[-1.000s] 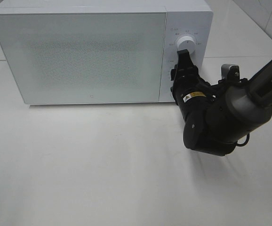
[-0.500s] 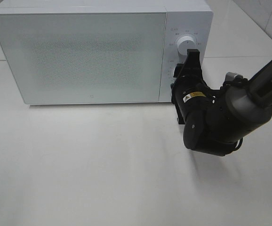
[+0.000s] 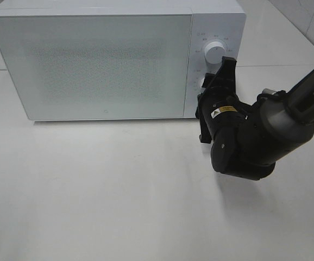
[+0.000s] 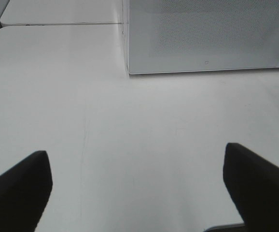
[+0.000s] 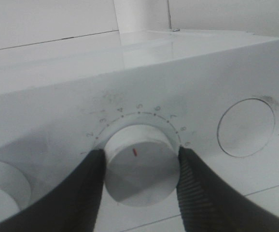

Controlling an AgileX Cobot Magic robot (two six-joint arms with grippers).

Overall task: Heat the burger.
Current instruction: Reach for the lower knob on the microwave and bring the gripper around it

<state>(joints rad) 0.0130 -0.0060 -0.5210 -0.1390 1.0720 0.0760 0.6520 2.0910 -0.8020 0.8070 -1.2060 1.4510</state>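
The burger is hidden; the white microwave (image 3: 92, 60) stands with its frosted door shut. My right gripper (image 3: 208, 81) reaches the control panel, and in the right wrist view it (image 5: 138, 166) is shut on the lower dial (image 5: 138, 164), a white numbered knob with a red mark. The fingertips (image 5: 89, 169) press on both sides of the dial. The upper dial (image 3: 215, 50) is free. My left gripper (image 4: 139, 193) hangs open above bare table with nothing between its fingers; it does not show in the high view.
The microwave's corner (image 4: 202, 34) lies ahead of the left gripper. A round button (image 5: 245, 128) sits beside the held dial. The white table (image 3: 92, 190) stretches in front of the microwave. The right arm's bulky wrist (image 3: 244, 141) hangs low over the table.
My right gripper has twisted clockwise on the lower dial, its fingers swinging from upright to slanted. The left gripper has not moved.
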